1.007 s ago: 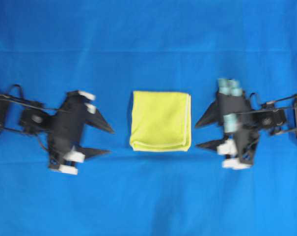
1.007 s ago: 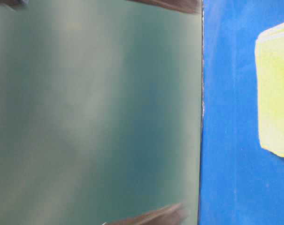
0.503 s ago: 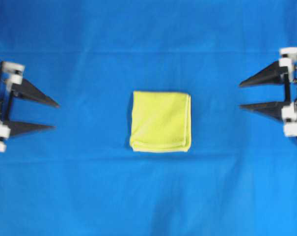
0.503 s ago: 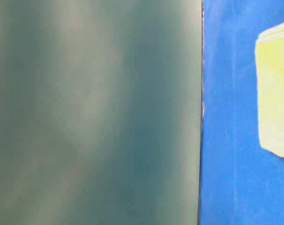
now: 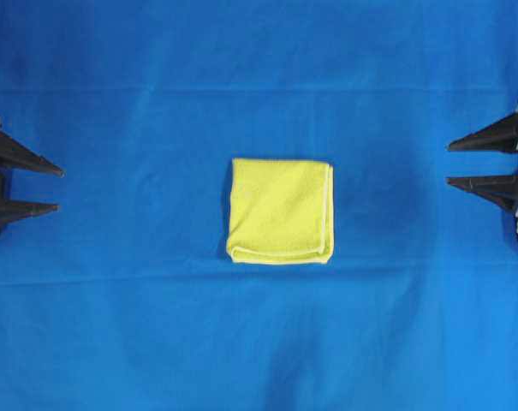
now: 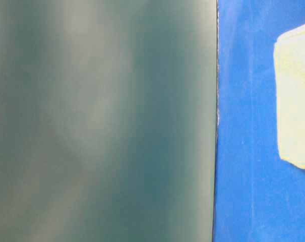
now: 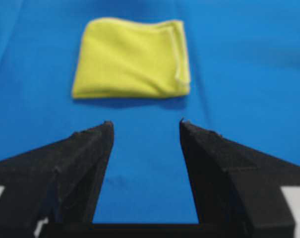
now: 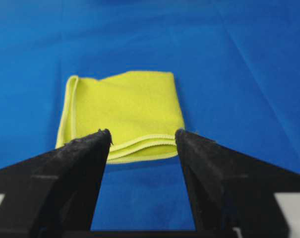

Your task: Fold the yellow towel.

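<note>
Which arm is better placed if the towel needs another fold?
Neither clearly: left gripper and right gripper sit open, far from the yellow towel. Right faces its hemmed edges, a slight advantage.

A soft, matt yellow towel (image 5: 280,210) of fuzzy cloth with a paler stitched hem. Under it, a smooth matt blue cloth (image 5: 259,342), faintly creased. Both grippers' black fingers (image 7: 85,153) look matt and slightly grainy, like rough plastic.

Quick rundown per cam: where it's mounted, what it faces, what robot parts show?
Overhead: looks down on yellow towel; left pincer and right pincer at edges.
Table-level: mostly blurred grey-green, towel corner at right; no robot.
Left wrist: faces towel past its open fingers.
Right wrist: same, from the opposite side.
Shared: towel shows in all.
</note>
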You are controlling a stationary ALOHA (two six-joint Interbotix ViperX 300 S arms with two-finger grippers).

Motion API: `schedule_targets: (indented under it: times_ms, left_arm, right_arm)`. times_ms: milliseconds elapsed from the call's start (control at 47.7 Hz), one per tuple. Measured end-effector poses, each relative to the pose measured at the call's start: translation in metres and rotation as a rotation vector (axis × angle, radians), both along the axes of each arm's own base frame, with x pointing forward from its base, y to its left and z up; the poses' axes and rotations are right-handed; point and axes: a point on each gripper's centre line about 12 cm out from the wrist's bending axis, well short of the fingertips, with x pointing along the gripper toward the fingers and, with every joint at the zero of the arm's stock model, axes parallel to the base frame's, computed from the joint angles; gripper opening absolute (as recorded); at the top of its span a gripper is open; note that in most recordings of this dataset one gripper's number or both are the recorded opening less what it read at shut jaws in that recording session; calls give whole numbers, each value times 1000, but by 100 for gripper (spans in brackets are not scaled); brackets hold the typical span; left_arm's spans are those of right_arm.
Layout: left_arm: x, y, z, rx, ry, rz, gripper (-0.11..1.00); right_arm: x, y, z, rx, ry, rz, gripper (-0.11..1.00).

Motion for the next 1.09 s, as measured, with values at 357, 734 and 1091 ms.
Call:
schedule_targets:
  times_ms: [357, 734, 1091]
  left_arm:
    - [0, 2, 0, 3, 0, 10, 53]
    - [0, 2, 0, 0, 0, 12, 53]
    - [0, 2, 0, 0, 0, 12, 53]
  right_arm:
    - [1, 0, -2, 6, 7, -1, 59]
    - [1, 0, -3, 6, 10, -1, 59]
    - [1, 0, -3, 7, 12, -1, 59]
